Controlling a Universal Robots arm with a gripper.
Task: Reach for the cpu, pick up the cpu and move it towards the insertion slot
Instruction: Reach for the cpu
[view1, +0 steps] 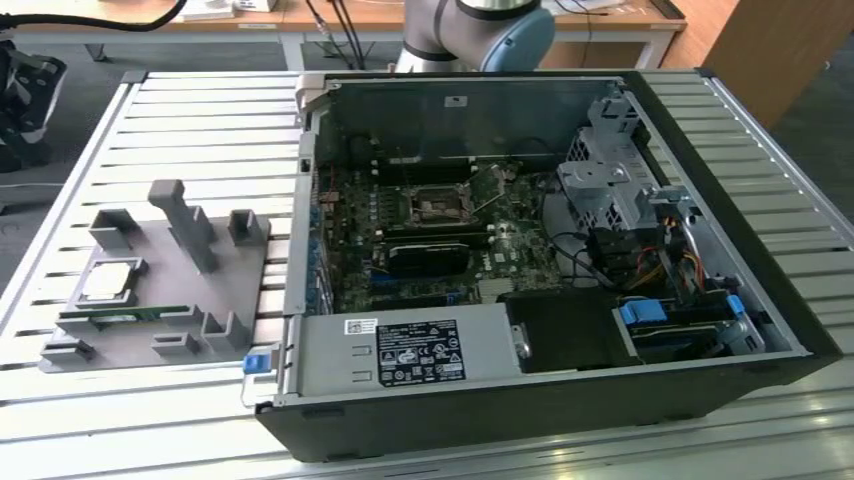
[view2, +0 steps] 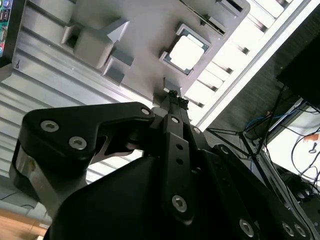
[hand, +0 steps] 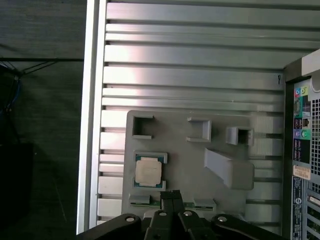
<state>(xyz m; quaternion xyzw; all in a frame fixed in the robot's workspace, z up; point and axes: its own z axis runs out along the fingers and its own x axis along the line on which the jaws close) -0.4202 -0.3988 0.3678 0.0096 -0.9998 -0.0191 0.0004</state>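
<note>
Nearest in the exterior view, the open case (view1: 534, 400) lies on its side on a table (view1: 200, 130) of ribbed aluminium slats. Its labelled power supply (view1: 400, 352) is at the front edge. At the exterior view's left, a grey holder (view1: 200, 295) sits on the slats just beside the case. The cpu (view1: 110, 280) lies flat in a square seat on the holder, silvery face up, with a green memory stick (view1: 127, 318) in front of it. Deeper in the case, the insertion slot (view1: 437, 207) sits mid-board, well apart from the cpu. Behind the case rises the arm's base (view1: 481, 30), and past it are wooden desks (view1: 627, 20) and trailing cables.

The wrist views bring in the gripper (hand: 171, 194). It is black, with its fingers pressed together and nothing between them. It hangs over the holder near the cpu (hand: 149, 171), which lies untouched in its seat. The first wrist view adds the case's rear ports (hand: 301, 107) and dark floor beside the table's edge. The second wrist view looks along the gripper (view2: 173, 95) to the cpu (view2: 186, 52), with a tangle of cables (view2: 265, 125) on the floor beyond the table.
</note>
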